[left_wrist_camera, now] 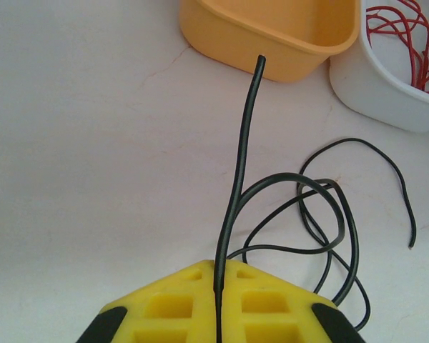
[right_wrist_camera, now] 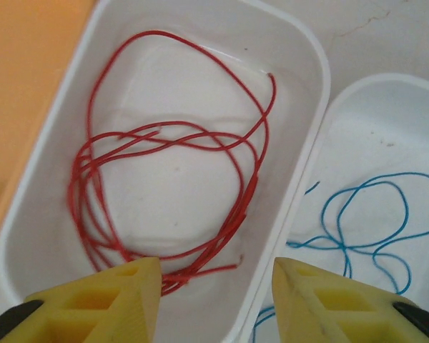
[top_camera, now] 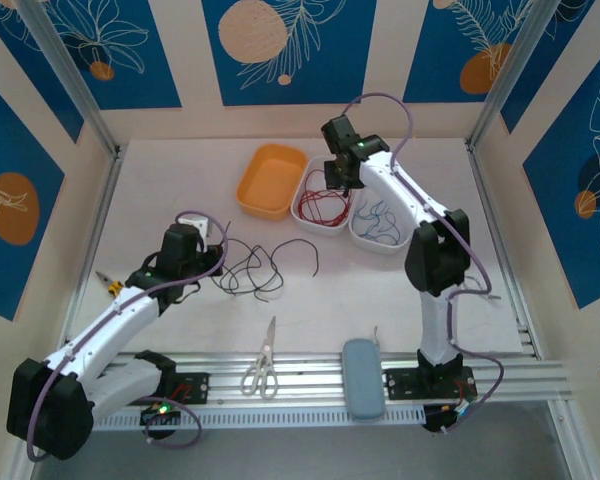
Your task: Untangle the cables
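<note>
Your left hand (left_wrist_camera: 216, 275) pinches a black cable (left_wrist_camera: 247, 136); yank it and the tangle (left_wrist_camera: 293, 176) may knot. Your right hand (right_wrist_camera: 216, 266) is spread.

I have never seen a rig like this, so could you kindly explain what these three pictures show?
These are two white robot arms bolted to a table. One picture is taken from above; the other two come from cameras on the wrists. On the table lie loose black cables, and near the front edge, scissors and a grey-blue case. Farther back stand an empty orange tub, a white tub of red cables and a second white tub of blue cables. The yellow left fingers are shut on one black cable, whose free end points toward the orange tub. The right fingers stand open above the red cables, holding nothing.
</note>
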Controlling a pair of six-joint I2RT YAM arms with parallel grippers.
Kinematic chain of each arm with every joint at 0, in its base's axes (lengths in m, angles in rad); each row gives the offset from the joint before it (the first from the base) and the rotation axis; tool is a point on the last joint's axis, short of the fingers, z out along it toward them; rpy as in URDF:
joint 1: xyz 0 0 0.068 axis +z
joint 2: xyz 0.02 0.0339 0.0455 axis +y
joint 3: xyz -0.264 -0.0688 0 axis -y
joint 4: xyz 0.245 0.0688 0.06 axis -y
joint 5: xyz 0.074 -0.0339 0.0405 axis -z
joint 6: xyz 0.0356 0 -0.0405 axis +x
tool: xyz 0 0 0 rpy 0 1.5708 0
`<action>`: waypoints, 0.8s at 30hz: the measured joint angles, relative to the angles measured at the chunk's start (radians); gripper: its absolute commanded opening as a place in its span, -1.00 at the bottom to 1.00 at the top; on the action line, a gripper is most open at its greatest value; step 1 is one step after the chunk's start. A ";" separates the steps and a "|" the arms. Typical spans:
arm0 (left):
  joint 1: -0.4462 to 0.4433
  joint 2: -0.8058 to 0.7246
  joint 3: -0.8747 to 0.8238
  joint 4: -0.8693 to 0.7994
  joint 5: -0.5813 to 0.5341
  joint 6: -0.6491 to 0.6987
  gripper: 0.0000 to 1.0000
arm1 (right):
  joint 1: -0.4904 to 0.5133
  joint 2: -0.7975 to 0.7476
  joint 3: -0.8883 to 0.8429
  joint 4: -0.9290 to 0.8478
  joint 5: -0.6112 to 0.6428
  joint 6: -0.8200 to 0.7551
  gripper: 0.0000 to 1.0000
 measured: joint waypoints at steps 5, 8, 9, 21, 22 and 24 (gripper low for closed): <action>0.000 -0.007 0.000 0.000 0.015 0.001 -1.00 | 0.035 -0.244 -0.281 0.148 -0.096 0.023 0.15; 0.000 -0.007 0.000 0.000 0.028 0.000 -1.00 | 0.065 -0.394 -0.470 0.269 -0.179 0.035 0.17; 0.000 -0.007 0.001 0.000 0.035 0.000 -1.00 | 0.074 -0.442 -0.537 0.317 -0.216 0.042 0.17; 0.000 -0.007 0.006 0.075 0.127 -0.006 -1.00 | 0.211 -0.516 -0.857 0.636 -0.472 0.399 0.11; 0.000 -0.007 0.006 0.085 0.130 -0.008 -1.00 | 0.236 -0.505 -0.857 0.650 -0.476 0.425 0.12; 0.000 -0.007 0.008 0.107 0.140 -0.018 -1.00 | 0.291 -0.481 -0.852 0.673 -0.481 0.481 0.13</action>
